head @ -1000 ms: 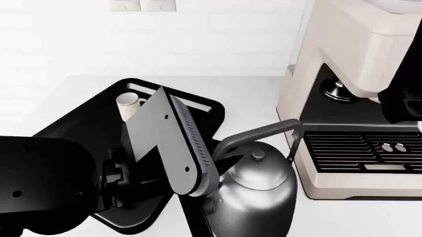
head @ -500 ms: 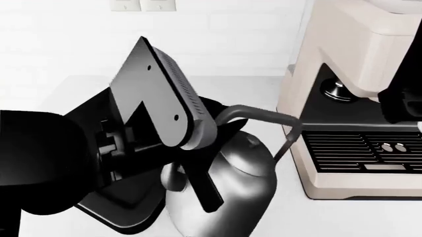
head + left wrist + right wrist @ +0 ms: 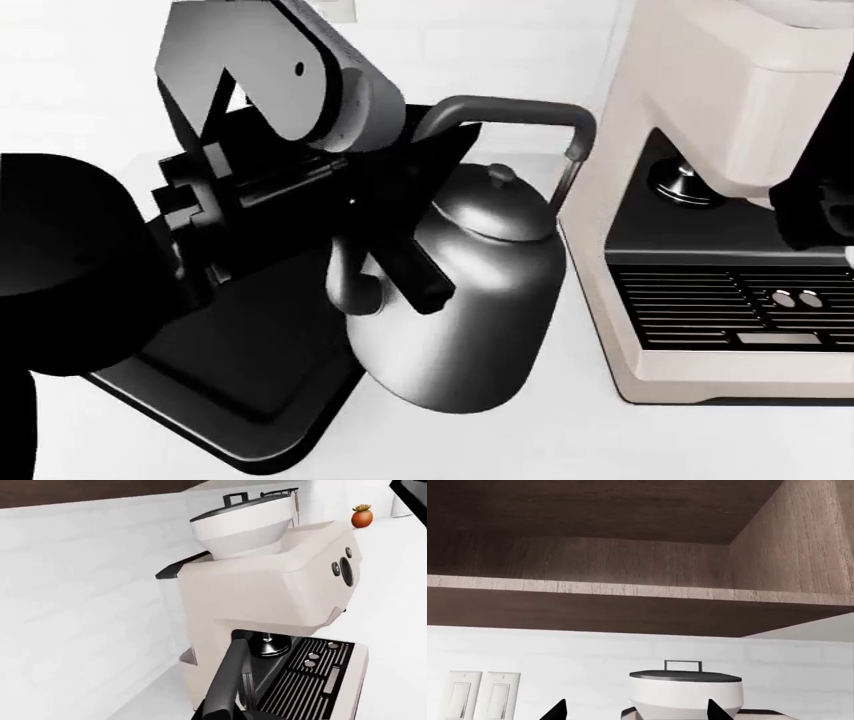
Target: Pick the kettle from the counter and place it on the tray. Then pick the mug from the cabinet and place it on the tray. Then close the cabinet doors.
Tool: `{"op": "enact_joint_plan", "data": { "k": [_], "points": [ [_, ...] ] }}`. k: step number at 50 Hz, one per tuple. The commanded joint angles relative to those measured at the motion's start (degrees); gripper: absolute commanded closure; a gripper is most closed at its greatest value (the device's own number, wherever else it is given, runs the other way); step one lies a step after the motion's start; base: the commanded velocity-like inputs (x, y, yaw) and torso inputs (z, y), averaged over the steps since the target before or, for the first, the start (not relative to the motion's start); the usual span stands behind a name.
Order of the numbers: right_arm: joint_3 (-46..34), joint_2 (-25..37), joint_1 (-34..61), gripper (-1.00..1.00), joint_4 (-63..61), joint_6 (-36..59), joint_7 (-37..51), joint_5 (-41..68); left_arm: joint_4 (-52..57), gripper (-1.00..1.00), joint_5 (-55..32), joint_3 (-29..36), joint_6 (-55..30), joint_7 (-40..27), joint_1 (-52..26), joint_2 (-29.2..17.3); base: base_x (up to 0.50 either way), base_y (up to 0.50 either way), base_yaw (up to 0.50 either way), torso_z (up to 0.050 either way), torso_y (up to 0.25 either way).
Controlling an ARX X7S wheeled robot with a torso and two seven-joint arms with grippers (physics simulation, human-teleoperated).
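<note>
Kettle (image 3: 461, 300) | pinched in left jaws (image 3: 400, 215) | right jaws (image 3: 635, 711) spread | no readable writing

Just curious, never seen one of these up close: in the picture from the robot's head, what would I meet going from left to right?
Left arm → black tray → silver kettle → cream espresso machine.

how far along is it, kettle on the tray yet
Not yet. In hand: the left gripper holds the kettle lifted beside the tray. A mug stands on the tray. Left: setting the kettle down and closing the cabinet doors.
</note>
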Motion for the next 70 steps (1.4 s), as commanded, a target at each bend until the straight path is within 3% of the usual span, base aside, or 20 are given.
{"op": "enact_joint_plan", "data": {
  "k": [1, 17, 47, 70],
  "points": [
    [0.6, -0.5, -0.3, -1.0, 0.1, 0.8, 0.0, 0.1, -3.5, 1.0, 12.6, -4.9, 4.1, -4.1, -4.4, 1.0, 0.0, 0.0, 0.0, 0.0, 0.01],
    [0.8, -1.5, -0.4, -1.0, 0.2, 1.7, 0.0, -0.1, -6.8, 1.0, 17.6, -6.5, 6.5, -4.9, -6.9, -1.5, 0.0, 0.0, 0.0, 0.002, 0.003],
    [-0.7, -3.5, 0.3, -1.0, 1.0, 3.3, 0.1, -1.5, -5.9, 1.0, 19.7, -10.6, 9.1, -3.3, 1.7, -10.5, 0.0, 0.0, 0.0, 0.001, 0.004],
    [0.1, -4.9, -0.7, -1.0, 0.9, 4.6, -0.6, -2.3, -5.7, 1.0, 20.9, -12.3, 11.2, -2.6, 6.2, -13.2, 0.0, 0.0, 0.0, 0.001, 0.004]
  ]
}}
